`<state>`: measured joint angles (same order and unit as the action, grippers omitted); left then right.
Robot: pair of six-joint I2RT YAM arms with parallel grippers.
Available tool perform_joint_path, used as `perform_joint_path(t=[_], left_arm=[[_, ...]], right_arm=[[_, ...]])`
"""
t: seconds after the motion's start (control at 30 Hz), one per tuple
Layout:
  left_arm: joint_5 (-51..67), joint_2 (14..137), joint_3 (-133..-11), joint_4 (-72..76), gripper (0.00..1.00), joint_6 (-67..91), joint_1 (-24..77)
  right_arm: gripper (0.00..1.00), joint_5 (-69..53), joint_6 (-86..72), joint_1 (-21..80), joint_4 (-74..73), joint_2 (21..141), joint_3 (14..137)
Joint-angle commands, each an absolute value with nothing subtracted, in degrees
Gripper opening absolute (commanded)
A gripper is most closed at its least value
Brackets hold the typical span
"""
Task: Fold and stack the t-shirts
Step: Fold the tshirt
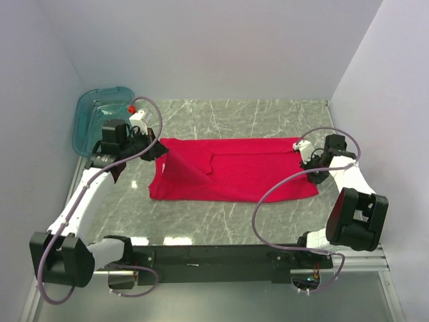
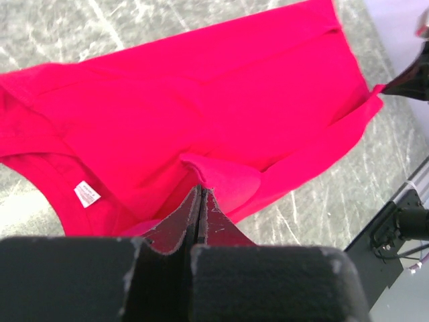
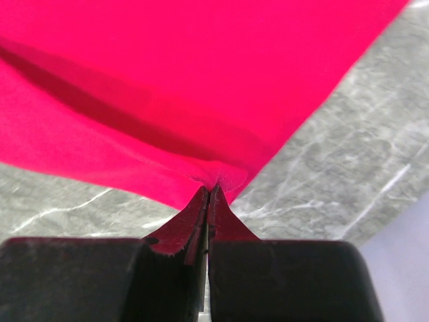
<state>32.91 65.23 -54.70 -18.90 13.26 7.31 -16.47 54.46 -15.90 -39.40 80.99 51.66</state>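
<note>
- One red t-shirt (image 1: 234,176) lies spread across the middle of the grey marbled table (image 1: 201,228), its long side running left to right between the two arms.
- The left gripper (image 1: 161,149) is clenched on a pinch of the shirt's cloth at its left end; the jaws meet with red fabric bunched at their tips, and the cloth rises there in a small tent above the tabletop.
- The right gripper (image 1: 303,155) is likewise clamped on the shirt, nipping its near right corner, where the fabric puckers into the closed tips.
- A white neck label (image 2: 87,194) shows on the cloth in the left wrist view, to the left of the pinched fold.
- A straight fold edge crosses the shirt's upper middle, with a layer of cloth lying over the rest.
- A translucent teal tub (image 1: 100,121) sits at the table's far left corner, behind the left arm and apart from the shirt.
</note>
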Motion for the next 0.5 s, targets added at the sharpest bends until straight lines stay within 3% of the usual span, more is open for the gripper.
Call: perform_joint_path(t=[0.0, 0.47], left_arm=[[31.1, 67.6, -57.7, -16.4, 0.01, 13.3, 6.7], [24.6, 65.9, -56.7, -13.0, 0.01, 13.6, 5.9]], right_arm=[[0.0, -14.6, 51.6, -16.4, -36.2, 82.1, 54.6], [0.0, -12.2, 49.6, -17.9, -33.3, 83.0, 54.0]])
